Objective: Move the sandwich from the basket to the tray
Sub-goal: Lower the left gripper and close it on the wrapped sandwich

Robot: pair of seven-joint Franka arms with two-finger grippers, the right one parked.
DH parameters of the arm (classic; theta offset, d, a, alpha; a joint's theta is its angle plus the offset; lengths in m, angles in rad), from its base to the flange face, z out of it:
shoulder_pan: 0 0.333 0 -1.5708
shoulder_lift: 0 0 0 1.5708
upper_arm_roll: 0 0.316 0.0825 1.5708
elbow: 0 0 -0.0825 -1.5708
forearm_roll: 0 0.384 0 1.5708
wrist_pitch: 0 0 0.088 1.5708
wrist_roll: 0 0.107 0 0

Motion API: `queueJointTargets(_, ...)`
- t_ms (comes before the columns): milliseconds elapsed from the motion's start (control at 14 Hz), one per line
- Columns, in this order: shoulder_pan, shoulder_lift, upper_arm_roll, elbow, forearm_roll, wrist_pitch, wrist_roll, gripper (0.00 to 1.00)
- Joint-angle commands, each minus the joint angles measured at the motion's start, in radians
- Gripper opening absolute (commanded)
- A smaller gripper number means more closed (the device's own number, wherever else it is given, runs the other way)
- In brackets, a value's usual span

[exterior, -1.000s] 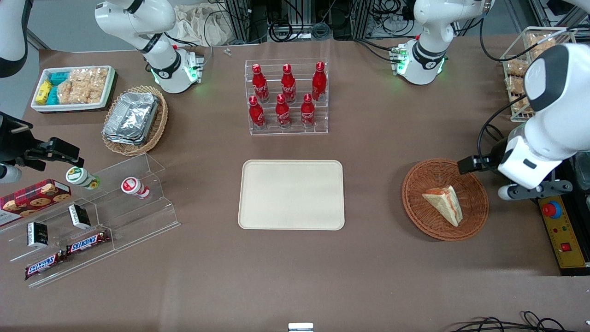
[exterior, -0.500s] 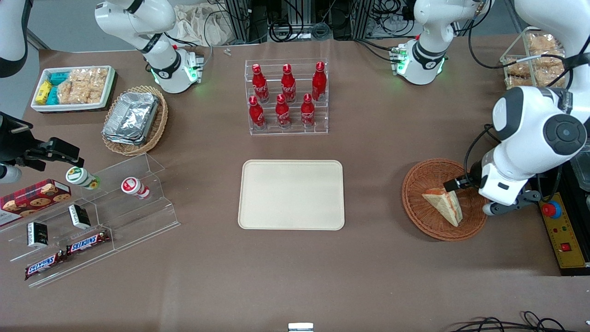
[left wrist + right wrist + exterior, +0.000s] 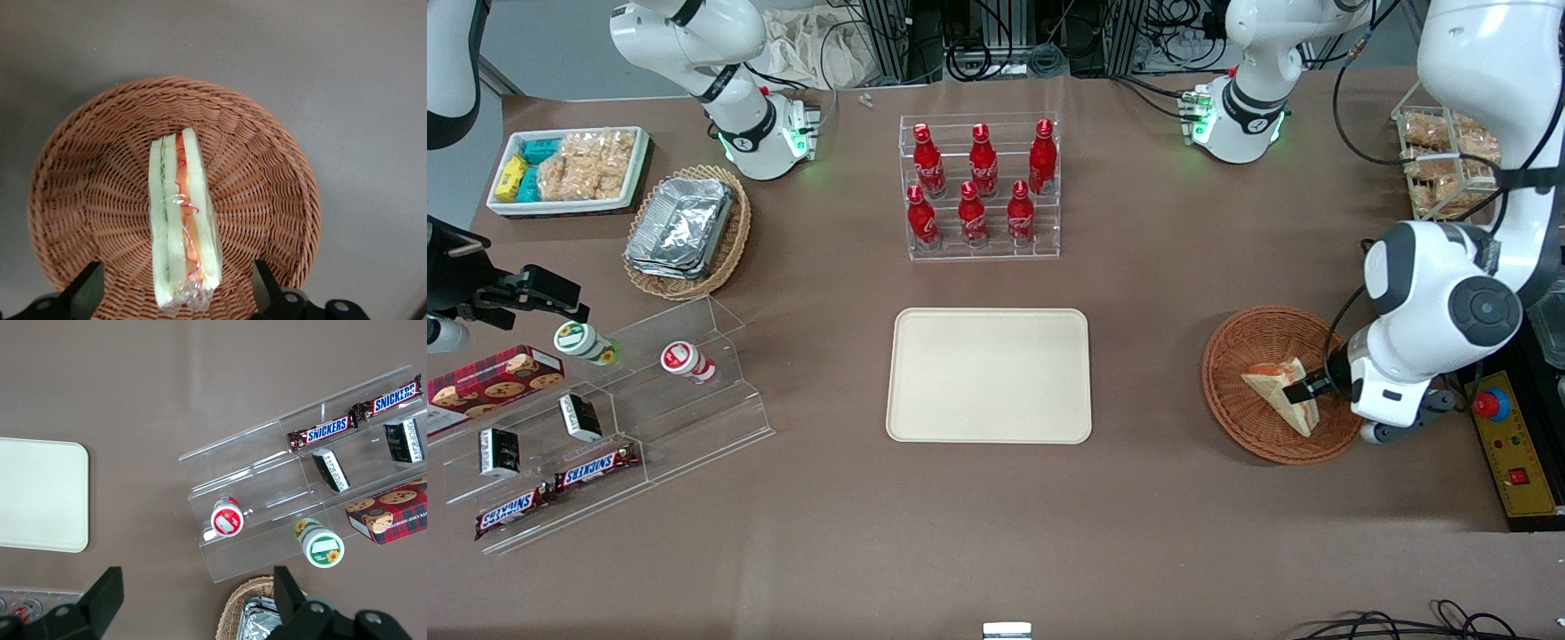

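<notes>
The sandwich (image 3: 1276,389) is a wrapped white-bread wedge with orange-red and green layers, lying in the reddish-brown wicker basket (image 3: 1249,342) toward the working arm's end of the table. The left wrist view shows the sandwich (image 3: 181,220) on its edge in the basket (image 3: 267,167). My left gripper (image 3: 1303,391) is still coming down over the basket with its fingers (image 3: 85,288) open, well above the sandwich, not touching it. The cream-beige tray (image 3: 989,375) lies flat in the middle of the table.
A clear rack of red bottles (image 3: 980,188) stands farther from the front camera than the tray. A tan basket of foil containers (image 3: 687,231), a white snack tray (image 3: 567,169) and a clear stepped stand (image 3: 605,418) lie toward the parked arm's end. A control box (image 3: 1513,453) sits beside the basket.
The left arm has swung in over the basket and come down, bringing the gripper from the basket's rim to the sandwich, with its fingers still well above it.
</notes>
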Motion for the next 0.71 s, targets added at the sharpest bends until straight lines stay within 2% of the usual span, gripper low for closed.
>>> queueJointTargets(0, 0.004, 0.006, -0.006, -0.007, 0.026, 0.014, -0.039, 1.00)
queueJointTargets(643, 0.003, 0.061, 0.010, -0.019, 0.025, 0.060, -0.076, 1.00)
